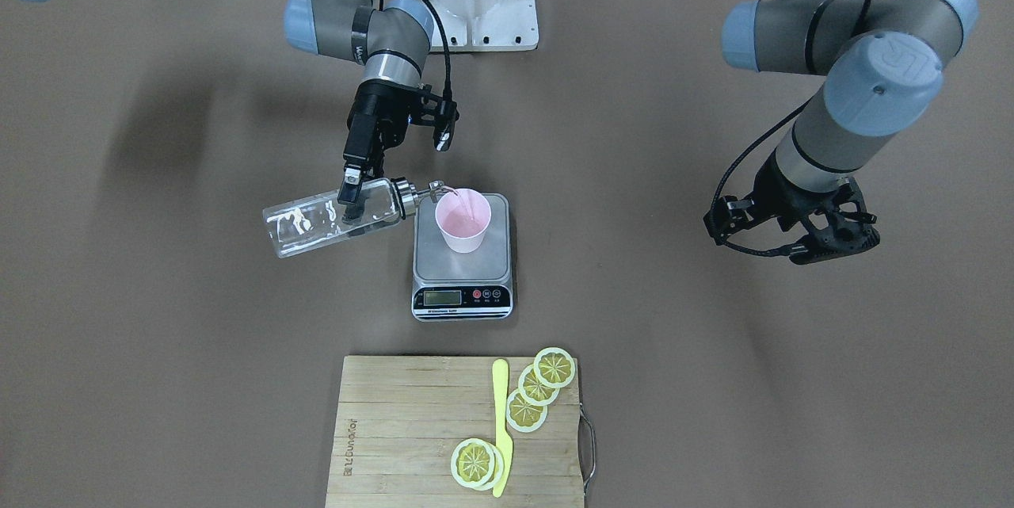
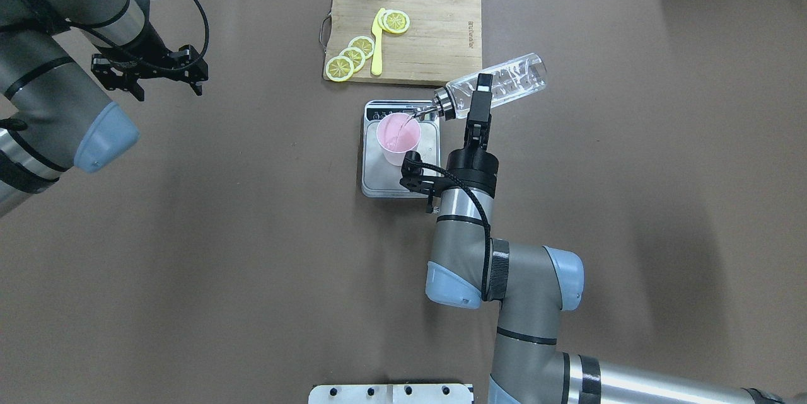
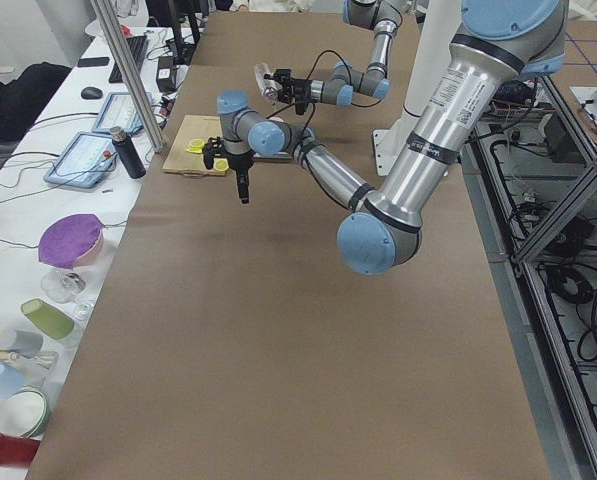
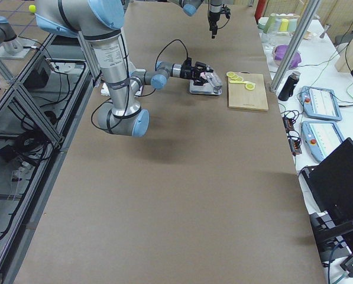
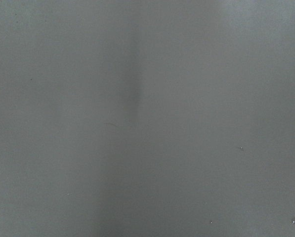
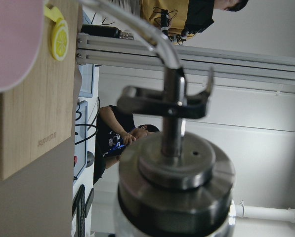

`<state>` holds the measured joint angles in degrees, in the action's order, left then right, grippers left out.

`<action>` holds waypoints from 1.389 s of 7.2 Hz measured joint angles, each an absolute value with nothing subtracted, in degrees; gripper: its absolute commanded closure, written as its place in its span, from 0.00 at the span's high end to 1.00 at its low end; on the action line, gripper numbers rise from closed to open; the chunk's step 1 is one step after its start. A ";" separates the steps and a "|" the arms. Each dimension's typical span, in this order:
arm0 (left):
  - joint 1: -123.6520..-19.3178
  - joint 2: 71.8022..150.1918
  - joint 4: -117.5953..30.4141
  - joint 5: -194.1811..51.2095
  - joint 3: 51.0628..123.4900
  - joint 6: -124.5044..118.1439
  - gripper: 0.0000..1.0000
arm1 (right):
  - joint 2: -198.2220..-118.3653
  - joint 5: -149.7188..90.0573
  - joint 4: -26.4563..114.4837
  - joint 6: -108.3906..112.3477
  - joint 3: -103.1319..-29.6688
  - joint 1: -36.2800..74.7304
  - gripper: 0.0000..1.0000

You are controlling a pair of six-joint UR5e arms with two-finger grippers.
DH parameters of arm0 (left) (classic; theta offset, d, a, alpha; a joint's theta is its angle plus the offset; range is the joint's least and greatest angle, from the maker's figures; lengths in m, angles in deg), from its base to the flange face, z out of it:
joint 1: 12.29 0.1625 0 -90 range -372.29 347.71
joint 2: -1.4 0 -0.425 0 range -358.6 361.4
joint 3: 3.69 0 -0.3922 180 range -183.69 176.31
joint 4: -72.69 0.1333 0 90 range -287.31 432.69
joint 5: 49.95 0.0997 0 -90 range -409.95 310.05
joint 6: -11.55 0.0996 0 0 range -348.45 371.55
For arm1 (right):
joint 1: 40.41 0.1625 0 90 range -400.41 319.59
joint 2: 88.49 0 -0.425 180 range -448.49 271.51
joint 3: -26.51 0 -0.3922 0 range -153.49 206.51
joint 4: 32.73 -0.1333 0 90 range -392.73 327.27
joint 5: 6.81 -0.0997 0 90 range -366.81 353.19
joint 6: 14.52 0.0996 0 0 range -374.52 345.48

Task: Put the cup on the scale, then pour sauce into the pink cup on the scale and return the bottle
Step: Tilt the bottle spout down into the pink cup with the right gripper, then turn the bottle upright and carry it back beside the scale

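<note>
right gripper (image 1: 348, 192) is clamped on the bottle (image 1: 317, 221). it's tipped near horizontal, spout (image 1: 437, 189) just over the rim of the cup (image 1: 463, 224). cup sits on the scale (image 1: 462, 274). a thin stream of sauce (image 1: 469, 205) looks to be going in. hold the tilt steady and the spout inside the rim. watch the display (image 1: 442, 297), then roll upright slowly to avoid drips. left gripper (image 2: 165, 79) hangs well off to the side, fingers apart, empty.

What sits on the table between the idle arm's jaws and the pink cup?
Nothing. In the overhead view, only bare brown table lies between the left gripper and the cup on the scale.
</note>
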<state>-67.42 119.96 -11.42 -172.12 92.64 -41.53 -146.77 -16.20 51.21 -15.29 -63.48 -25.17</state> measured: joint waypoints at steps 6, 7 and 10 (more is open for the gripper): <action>-67.98 120.07 -11.24 -172.20 93.26 -41.62 0.98 | -147.72 -29.70 39.34 -5.28 -64.62 -23.48 0.00; -68.01 120.17 -11.19 -172.19 93.59 -41.70 0.98 | -148.72 -35.45 39.16 0.43 -66.85 -21.68 0.00; -68.01 120.52 -10.92 -172.05 95.06 -42.36 0.98 | -157.46 -53.07 39.11 18.19 -79.59 -16.20 0.00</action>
<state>-68.01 120.52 -10.92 -172.05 95.06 -42.36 -157.46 -53.07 39.11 18.19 -79.59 -16.20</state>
